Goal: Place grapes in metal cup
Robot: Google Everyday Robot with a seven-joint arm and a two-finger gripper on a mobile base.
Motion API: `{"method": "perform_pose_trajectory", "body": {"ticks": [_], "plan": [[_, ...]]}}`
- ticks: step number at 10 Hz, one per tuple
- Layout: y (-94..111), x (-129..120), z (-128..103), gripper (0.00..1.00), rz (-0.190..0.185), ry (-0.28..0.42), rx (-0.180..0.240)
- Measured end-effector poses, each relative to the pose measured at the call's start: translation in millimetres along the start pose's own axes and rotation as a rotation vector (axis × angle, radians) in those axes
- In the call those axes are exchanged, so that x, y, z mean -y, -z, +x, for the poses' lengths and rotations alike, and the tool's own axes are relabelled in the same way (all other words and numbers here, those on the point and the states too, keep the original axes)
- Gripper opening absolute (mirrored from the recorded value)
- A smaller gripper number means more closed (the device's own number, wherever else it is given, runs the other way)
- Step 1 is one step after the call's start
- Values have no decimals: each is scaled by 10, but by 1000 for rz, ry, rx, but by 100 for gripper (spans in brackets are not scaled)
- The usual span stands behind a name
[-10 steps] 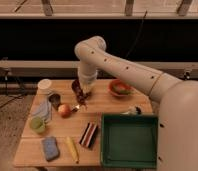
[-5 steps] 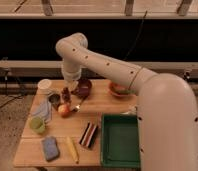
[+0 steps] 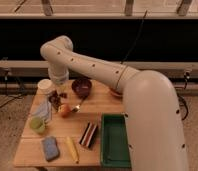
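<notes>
My gripper (image 3: 58, 90) hangs down from the arm's wrist over the table's back left part. It is shut on the grapes (image 3: 60, 95), a dark reddish-purple cluster hanging under it. The grapes are right above the metal cup (image 3: 53, 100), a small grey cup with a dark inside. The grapes and gripper partly hide the cup. I cannot tell whether the grapes touch the cup.
A white cup (image 3: 44, 86) stands left of the gripper and a dark maroon bowl (image 3: 82, 88) to its right. An apple (image 3: 64, 110), a grey-blue cloth (image 3: 42, 109), a green cup (image 3: 38, 124), a blue sponge (image 3: 50, 148), a yellow item (image 3: 72, 149), a striped pack (image 3: 88, 135) and a green tray (image 3: 114, 141) lie nearer.
My gripper has carried the grapes left from beside the maroon bowl to above the metal cup. The arm's elbow has swung left with it.
</notes>
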Motion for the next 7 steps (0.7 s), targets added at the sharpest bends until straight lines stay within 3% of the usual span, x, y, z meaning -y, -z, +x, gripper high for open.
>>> {"method": "perform_pose_trajectory", "body": {"ticks": [7], "plan": [[-36, 88, -34, 0, 8, -9, 5]]}}
